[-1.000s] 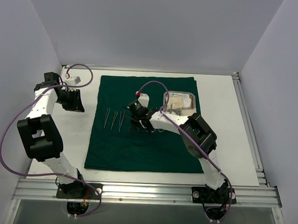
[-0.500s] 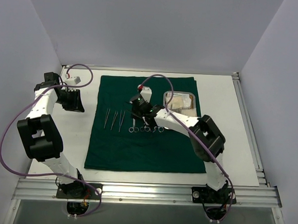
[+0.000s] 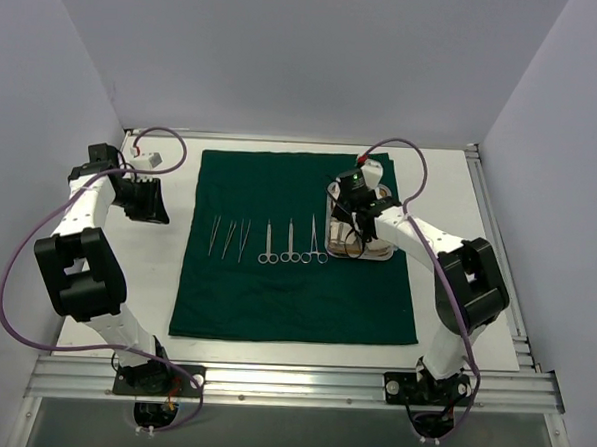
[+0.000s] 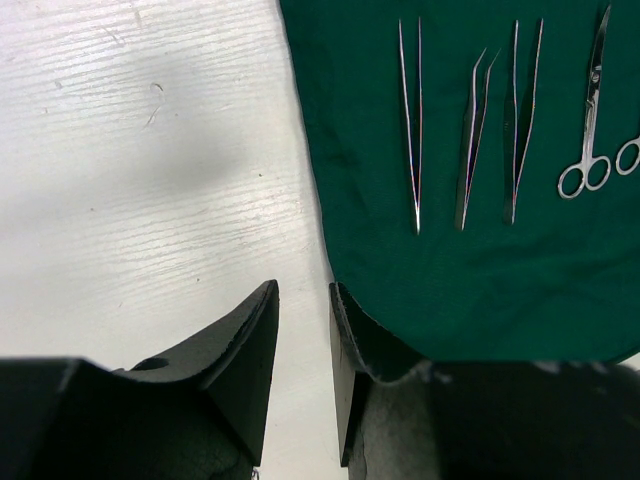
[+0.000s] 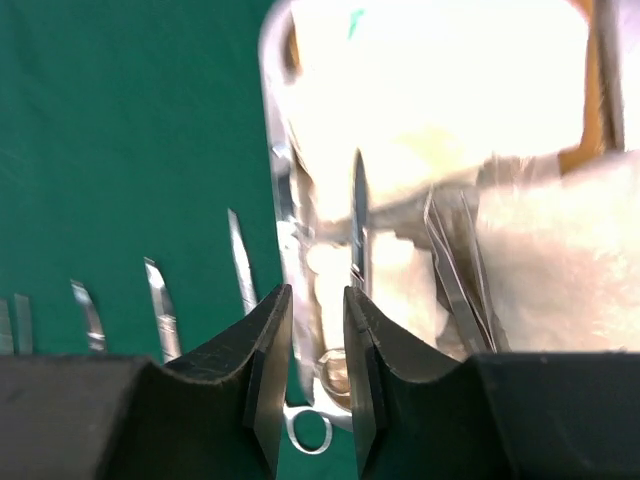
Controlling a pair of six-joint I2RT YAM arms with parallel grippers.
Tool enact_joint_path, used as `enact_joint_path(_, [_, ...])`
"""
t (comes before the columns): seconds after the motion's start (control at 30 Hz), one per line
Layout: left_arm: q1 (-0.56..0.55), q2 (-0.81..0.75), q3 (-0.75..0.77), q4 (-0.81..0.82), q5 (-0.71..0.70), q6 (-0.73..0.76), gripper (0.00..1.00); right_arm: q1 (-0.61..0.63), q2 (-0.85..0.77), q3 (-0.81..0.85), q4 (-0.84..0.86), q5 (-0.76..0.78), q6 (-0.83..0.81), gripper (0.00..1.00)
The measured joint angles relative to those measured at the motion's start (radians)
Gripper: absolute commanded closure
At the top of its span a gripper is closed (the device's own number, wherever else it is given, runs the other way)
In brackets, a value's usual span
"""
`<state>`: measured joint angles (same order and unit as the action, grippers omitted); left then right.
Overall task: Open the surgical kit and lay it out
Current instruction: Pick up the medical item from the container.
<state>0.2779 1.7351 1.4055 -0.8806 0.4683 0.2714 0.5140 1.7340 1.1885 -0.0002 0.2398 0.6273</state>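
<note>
Top view: a dark green drape (image 3: 295,293) is spread flat on the white table (image 3: 398,339). One row lies on it: three forceps (image 3: 230,237) at left and three scissors (image 3: 291,241) beside them, none touching. A steel tray (image 3: 328,230) sits at the drape's far right corner. Over it hangs the right gripper (image 3: 354,214), which hides much of the contents. Off the cloth, above bare table, is the left gripper (image 3: 147,201). A purple cable (image 3: 11,269) loops along that arm.

Left wrist view: the fingers (image 4: 255,340) stand a narrow gap apart with nothing between them. The drape's left edge runs to the right finger's tip.

Right wrist view (blurred): these fingers (image 5: 265,350) are slightly parted and clamp nothing, above the tray's left rim. Inside lie white gauze (image 5: 430,70), a clear packet (image 5: 540,250) and a ringed instrument (image 5: 357,215).
</note>
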Motion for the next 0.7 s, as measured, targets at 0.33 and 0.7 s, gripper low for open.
enact_joint_path(0.33, [0.000,0.000,0.000,-0.003,0.000,0.000,0.64,-0.018,0.131,-0.007,-0.011,-0.043,-0.023,0.78])
enact_joint_path(0.7, [0.000,0.000,0.000,-0.003,0.000,0.000,0.64,-0.024,0.178,-0.007,0.006,-0.042,-0.027,0.87])
